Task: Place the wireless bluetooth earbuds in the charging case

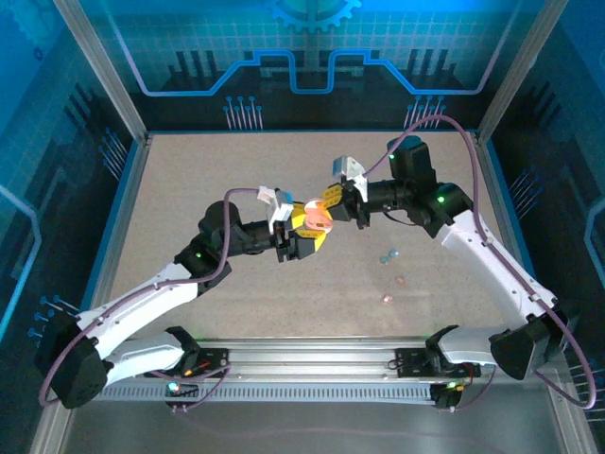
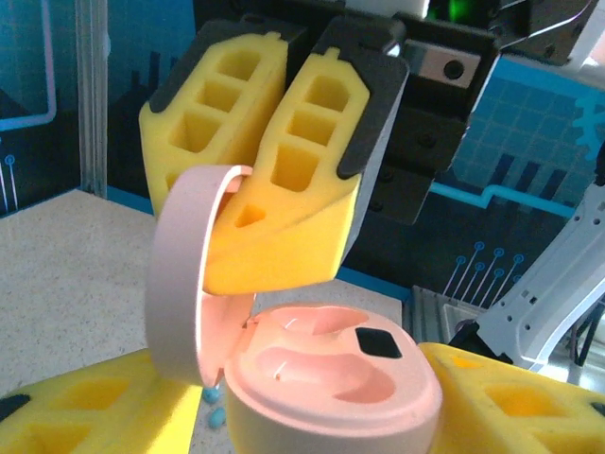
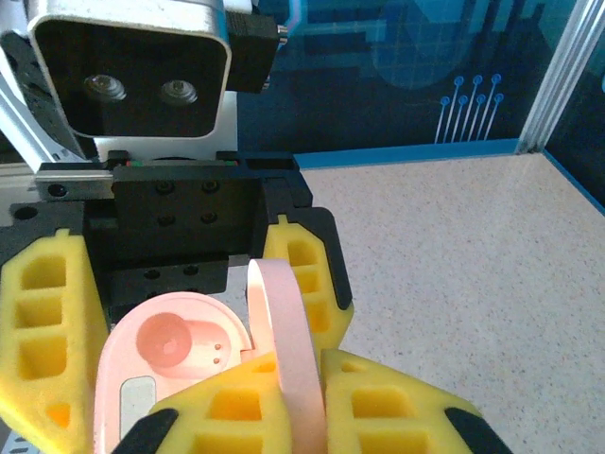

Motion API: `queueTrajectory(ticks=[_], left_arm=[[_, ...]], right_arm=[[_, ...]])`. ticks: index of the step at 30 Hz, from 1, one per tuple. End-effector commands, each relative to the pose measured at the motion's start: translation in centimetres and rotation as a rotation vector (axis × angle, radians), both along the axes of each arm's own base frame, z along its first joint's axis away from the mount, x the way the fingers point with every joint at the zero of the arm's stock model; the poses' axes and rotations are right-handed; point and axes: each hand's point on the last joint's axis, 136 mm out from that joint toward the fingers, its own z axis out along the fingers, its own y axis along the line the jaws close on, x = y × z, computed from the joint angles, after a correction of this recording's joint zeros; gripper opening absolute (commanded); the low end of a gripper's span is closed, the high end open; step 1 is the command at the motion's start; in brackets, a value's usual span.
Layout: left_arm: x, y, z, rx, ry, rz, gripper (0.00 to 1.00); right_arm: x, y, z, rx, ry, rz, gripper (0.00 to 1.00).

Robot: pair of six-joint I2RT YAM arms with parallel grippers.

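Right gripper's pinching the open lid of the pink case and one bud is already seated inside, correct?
Not quite. The right gripper does pinch the open lid of the pink case, but no bud is seated inside, as the left wrist view shows. The buds lie on the table in the top view.

Robotics lab test cell: alu frame posts (image 1: 98,68), circuit-print blue walls (image 1: 302,59), speckled bench (image 1: 227,163).

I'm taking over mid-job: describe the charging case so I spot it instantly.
At the middle of the speckled table, a pink charging case hangs between yellow fingers. The right gripper pinches its open lid; the loose earbuds nearby are far tinier.
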Motion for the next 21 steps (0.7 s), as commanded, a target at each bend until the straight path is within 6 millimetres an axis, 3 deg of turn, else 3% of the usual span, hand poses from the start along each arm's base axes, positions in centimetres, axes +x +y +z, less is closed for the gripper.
queueTrajectory(ticks=[1,6,21], left_arm=[[0.28,-0.24,-0.13,0.027,-0.016,0.009,0.63],[0.27,-0.31,-0.95,0.064,-0.019,0.008,0.63],[0.55,-0.48,-0.26,0.045,-0.055,0.023,0.63]], right_arm=[[-0.28,-0.07,0.61,-0.029,-0.065,-0.021,0.08],[-0.42,-0.11,0.46,-0.029,-0.069,-0.019,0.08],[-0.64,0.17,-0.15,-0.049,-0.065,-0.001,0.09]])
